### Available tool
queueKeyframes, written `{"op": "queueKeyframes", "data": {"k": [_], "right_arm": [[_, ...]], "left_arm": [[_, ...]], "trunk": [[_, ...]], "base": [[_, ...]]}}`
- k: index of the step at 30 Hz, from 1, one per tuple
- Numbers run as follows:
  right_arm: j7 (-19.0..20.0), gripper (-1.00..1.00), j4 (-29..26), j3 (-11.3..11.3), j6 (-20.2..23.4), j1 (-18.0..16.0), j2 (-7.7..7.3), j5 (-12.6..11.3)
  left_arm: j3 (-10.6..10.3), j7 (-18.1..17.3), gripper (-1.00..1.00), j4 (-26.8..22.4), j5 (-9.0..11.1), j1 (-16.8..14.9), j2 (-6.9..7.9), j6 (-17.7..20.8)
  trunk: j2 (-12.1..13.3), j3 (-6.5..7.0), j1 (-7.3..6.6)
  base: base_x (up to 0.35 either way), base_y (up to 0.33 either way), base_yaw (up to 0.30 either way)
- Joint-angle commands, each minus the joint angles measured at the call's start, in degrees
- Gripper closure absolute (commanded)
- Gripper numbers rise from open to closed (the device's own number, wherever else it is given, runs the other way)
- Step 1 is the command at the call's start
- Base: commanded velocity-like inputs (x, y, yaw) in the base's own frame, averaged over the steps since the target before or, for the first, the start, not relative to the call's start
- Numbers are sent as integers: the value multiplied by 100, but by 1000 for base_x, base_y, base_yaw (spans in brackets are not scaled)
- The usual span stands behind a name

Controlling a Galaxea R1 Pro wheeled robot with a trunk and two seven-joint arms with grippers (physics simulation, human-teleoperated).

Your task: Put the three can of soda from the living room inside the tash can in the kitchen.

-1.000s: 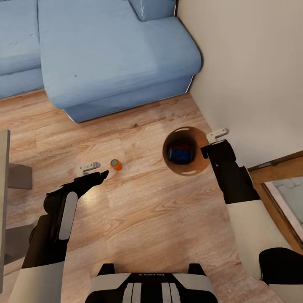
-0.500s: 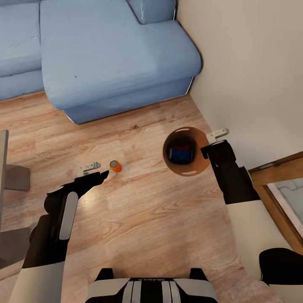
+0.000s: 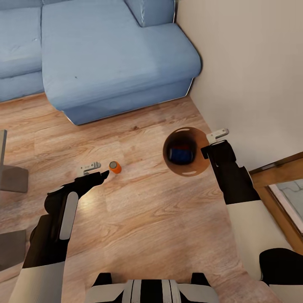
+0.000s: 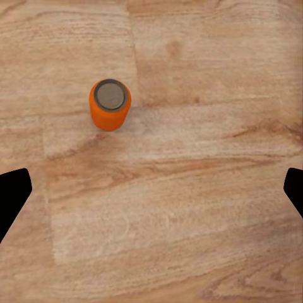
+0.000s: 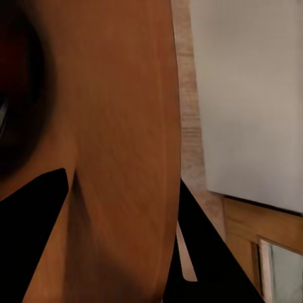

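An orange soda can (image 3: 115, 167) (image 4: 110, 104) stands upright on the wood-plank floor, just beyond my left gripper (image 3: 97, 170) (image 4: 151, 189). That gripper is open with nothing between its fingers. The tash can (image 3: 185, 171) hangs at my right, copper-brown inside (image 5: 120, 113). My right gripper (image 3: 213, 140) (image 5: 120, 178) is shut on its rim, one finger inside the wall and one outside. A dark blue soda can (image 3: 181, 155) lies at the bin's bottom with a red patch beside it; I cannot tell what the patch is.
The light blue corner sofa (image 3: 105, 50) fills the far side. A beige wall (image 3: 252, 63) runs along the right, with a wooden door frame (image 3: 277, 168) below it. A grey table part (image 3: 10, 179) stands at the left edge.
The whole view has shifted slightly, so the sofa, floor, grey table and orange can slid a little downward in the picture. Both arms and the held bin keep their places.
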Motion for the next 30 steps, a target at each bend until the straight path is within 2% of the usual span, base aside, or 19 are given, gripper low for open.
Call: {"op": "queueKeyframes", "data": {"k": [1,30], "right_arm": [[-2,100,-2,-2,0,-2,0,-13],[7,100,-2,-9,0,8,0,-15]], "left_arm": [[-3,0,-100,1,-5,-2,-1,0],[3,-8,-100,7,-30,-7,-9,-11]], "trunk": [[-42,-9,22],[-1205,-266,659]], "base": [[0,0,0],[0,0,0]]}}
